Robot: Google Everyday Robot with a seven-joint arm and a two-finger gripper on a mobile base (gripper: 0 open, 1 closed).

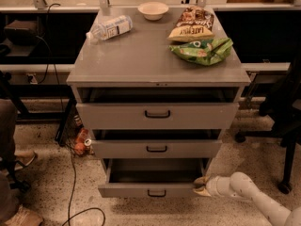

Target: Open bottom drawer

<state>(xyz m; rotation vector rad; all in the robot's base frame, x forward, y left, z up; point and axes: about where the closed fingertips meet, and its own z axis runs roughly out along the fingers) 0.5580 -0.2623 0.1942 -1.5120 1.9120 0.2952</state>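
The grey metal cabinet has three drawers, all pulled out a little. The bottom drawer has a small black loop handle and stands out farthest, with its dark inside showing. My gripper comes in from the lower right on a white arm. It sits at the right end of the bottom drawer's front panel, touching or very close to it. The middle drawer and the top drawer are above it.
On the cabinet top lie a plastic bottle, a white bowl, a chip bag and a green bag. A chair base stands at the right. Cables and a person's shoe are at the left.
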